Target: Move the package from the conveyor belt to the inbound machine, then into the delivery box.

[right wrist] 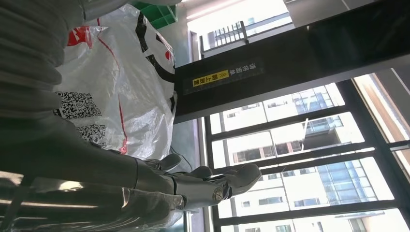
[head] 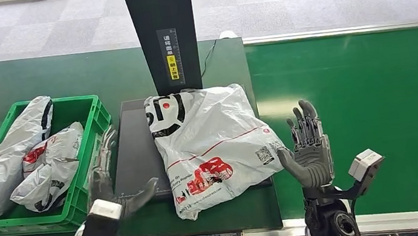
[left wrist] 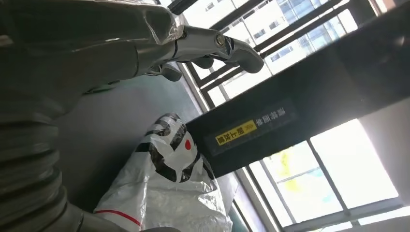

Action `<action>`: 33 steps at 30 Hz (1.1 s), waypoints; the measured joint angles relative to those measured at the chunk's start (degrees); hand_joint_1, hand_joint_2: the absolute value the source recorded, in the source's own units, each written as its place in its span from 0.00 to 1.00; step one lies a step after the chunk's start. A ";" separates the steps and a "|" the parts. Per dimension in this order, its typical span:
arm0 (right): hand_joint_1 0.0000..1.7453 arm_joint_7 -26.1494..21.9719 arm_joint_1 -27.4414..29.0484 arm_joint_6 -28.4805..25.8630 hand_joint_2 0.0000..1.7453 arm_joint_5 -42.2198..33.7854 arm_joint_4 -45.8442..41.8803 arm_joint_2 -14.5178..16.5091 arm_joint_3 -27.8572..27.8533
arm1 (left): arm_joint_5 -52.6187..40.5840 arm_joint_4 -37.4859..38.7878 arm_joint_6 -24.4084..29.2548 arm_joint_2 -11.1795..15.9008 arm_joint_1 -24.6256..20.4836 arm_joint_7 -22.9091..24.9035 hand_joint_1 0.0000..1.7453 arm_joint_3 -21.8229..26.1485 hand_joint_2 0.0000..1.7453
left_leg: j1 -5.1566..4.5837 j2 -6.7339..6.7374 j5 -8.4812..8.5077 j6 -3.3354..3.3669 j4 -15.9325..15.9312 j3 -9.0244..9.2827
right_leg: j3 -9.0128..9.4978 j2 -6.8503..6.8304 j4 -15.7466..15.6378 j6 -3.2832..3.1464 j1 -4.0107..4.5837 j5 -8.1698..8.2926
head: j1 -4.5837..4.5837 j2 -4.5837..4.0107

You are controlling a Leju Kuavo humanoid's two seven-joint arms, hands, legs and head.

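Now we flank package (head: pixel 210 145) with both hands spread, holding nothing: left hand (head: pixel 108 180) at near left edge of scanner plate (head: pixel 135 152), right hand (head: pixel 308 144) at its right. Package lies flat on plate below black post (head: pixel 162 32), its near end overhanging plate's near edge. Soft, light, slippery plastic, we judge; grip both side edges. Head view shows green box (head: pixel 88 170) with other bags; right wrist view shows printed codes on bag.

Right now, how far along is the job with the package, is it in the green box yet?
Not yet. The first leg looks done: the white package is off the green conveyor belt and lies on the dark scanner plate under the black post. Both the left hand and the right hand are open, one on each side of it, holding nothing. Left: lift it into the green box, which already holds other bags.
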 joint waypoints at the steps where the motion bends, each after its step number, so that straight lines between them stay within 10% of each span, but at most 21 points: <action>1: 0.00 0.22 0.30 0.00 1.00 0.02 -0.21 0.32 -0.36 | -0.98 2.26 -0.04 0.09 -2.39 0.94 0.00 -1.07 1.00 | -0.01 0.00 0.01 0.01 0.00 0.01 | 0.00 0.00 0.00 0.01 -0.01 0.03 | 0.00 0.00; 12: 0.00 3.34 3.82 1.38 1.00 0.69 -4.08 2.70 -5.20 | 2.61 34.04 -4.92 0.45 -23.67 3.37 0.00 -7.61 1.00 | -0.02 0.06 0.02 0.01 0.02 -0.06 | -0.09 0.05 0.02 0.03 -0.01 0.08 | -0.02 0.00; 30: 0.00 5.76 4.73 2.05 1.00 -0.67 -5.64 3.99 -8.49 | 4.70 62.76 -9.76 -1.72 -33.71 3.13 0.04 -12.19 1.00 | -0.02 -0.07 0.01 0.01 -0.01 0.36 | 0.48 -0.08 -0.01 0.02 -0.02 0.01 | 0.00 0.00; 33: 0.00 5.81 4.57 1.45 1.00 -0.92 -5.62 3.99 -8.53 | 4.53 63.86 -9.79 -1.89 -34.31 3.24 0.76 -12.56 1.00 | -0.03 -0.09 0.01 0.01 -0.01 0.54 | 0.68 -0.10 -0.01 0.02 -0.02 0.00 | -0.01 0.00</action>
